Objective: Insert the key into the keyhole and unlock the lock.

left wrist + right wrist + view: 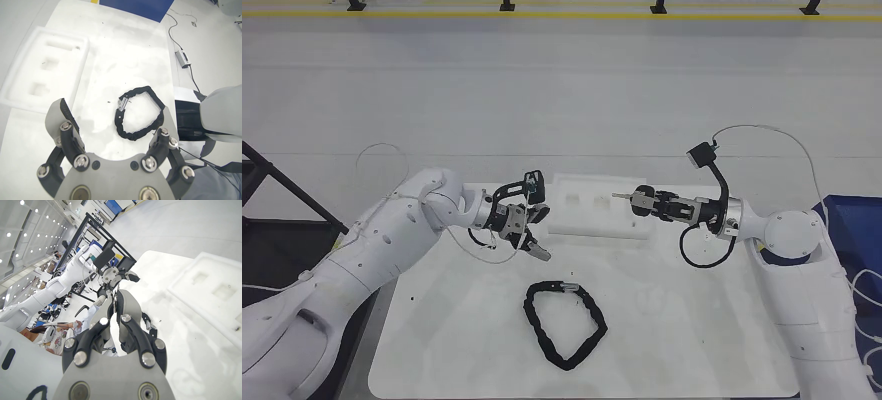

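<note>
A black fabric-covered chain lock (564, 322) lies as a closed loop on the white table (442, 340), its silver lock cylinder (560, 289) at the far side of the loop. My left gripper (539, 232) hovers open above the table, just behind and left of the loop. From the left wrist the loop (138, 117) and cylinder (122, 104) show between the spread fingers (65, 111). My right gripper (642, 200) hangs over the foam tray, shut on a thin metal key (623, 196) that points toward the left arm. The key (115, 294) sits clamped between the pads.
A white foam tray (592, 215) with several recesses lies at the table's back, also in the left wrist view (43, 70). A black frame (272, 190) stands off the table's left. A blue bin (852, 230) stands right. A power adapter (182, 58) lies on the floor.
</note>
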`<control>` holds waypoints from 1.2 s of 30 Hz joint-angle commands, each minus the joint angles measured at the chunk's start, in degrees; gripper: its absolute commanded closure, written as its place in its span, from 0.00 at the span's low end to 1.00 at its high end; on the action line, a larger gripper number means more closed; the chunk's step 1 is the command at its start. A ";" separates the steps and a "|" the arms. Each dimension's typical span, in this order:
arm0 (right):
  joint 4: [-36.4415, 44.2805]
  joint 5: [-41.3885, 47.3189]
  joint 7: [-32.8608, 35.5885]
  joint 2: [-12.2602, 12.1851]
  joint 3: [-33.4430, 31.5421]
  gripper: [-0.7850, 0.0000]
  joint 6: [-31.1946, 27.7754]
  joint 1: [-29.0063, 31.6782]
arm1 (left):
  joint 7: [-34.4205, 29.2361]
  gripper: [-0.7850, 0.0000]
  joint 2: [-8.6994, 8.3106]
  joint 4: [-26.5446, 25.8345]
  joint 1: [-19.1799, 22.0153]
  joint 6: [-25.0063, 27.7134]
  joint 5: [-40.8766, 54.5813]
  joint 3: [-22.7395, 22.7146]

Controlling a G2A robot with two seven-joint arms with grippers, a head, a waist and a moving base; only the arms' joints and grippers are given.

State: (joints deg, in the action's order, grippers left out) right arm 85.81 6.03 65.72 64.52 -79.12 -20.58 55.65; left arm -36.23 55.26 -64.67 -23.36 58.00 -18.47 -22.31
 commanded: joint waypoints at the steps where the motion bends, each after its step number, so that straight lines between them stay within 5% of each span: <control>1: 0.00 0.00 0.00 0.00 0.00 1.00 0.00 0.00 | 0.47 0.00 0.32 -0.20 0.15 0.00 -2.59 1.64; 10: 0.00 0.00 0.00 0.00 0.00 1.00 0.00 0.00 | -1.76 0.00 2.16 0.64 3.49 0.00 -3.54 11.00; 25: 0.00 0.00 0.00 0.00 0.00 1.00 0.00 0.00 | -1.76 0.00 2.16 0.64 3.49 0.00 -3.54 11.00; 36: 0.00 0.00 0.00 0.00 0.00 1.00 0.00 0.00 | 14.18 0.00 3.15 -0.60 -1.36 0.00 -23.30 12.57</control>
State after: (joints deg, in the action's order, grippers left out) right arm 85.81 6.03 65.72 64.52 -79.12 -20.58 55.65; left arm -24.88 58.31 -65.52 -24.32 58.01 -39.07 -9.87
